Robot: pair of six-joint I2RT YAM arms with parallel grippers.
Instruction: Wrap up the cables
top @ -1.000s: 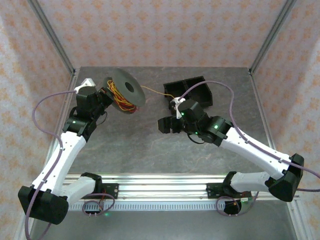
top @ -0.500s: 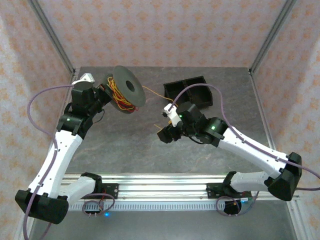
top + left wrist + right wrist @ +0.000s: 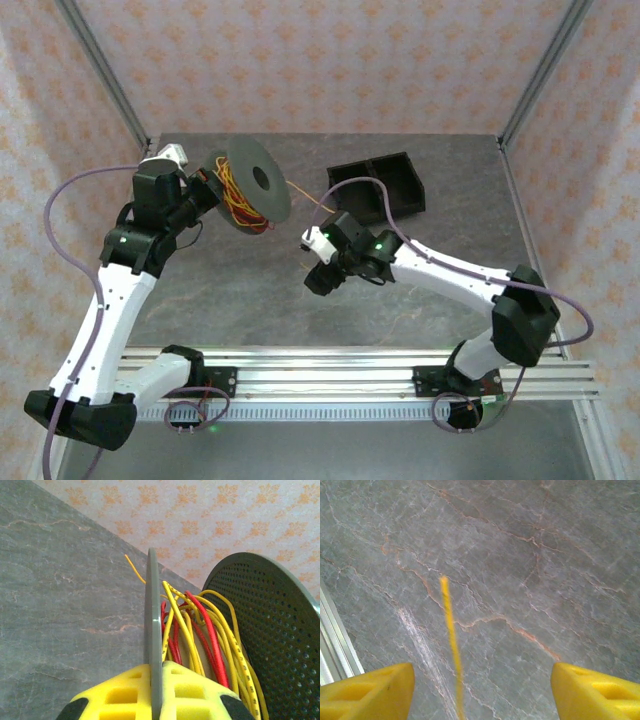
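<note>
A round dark grey spool [image 3: 250, 183] is held on edge above the table's back left, with red and yellow cables [image 3: 238, 195] looped loosely round its core. My left gripper [image 3: 207, 183] is shut on the near flange [image 3: 152, 630], which is pinched between the yellow pads [image 3: 156, 690]. Red and yellow cables [image 3: 210, 630] lie between that flange and the perforated one [image 3: 280, 630]. One free yellow strand [image 3: 303, 194] trails right from the spool. My right gripper [image 3: 318, 278] hovers open over mid-table. That strand [image 3: 451, 640] runs between its fingers [image 3: 370, 690], nearer the left one and touching neither.
A black two-compartment tray [image 3: 372, 163] sits at the back right of the grey stone-pattern table [image 3: 250, 290]. Metal frame posts and patterned walls close in the sides and back. An aluminium rail [image 3: 320, 360] runs along the near edge.
My right gripper has moved left and toward the near edge, its arm swinging round, and its jaws have narrowed a little. The left arm has raised the spool slightly.
</note>
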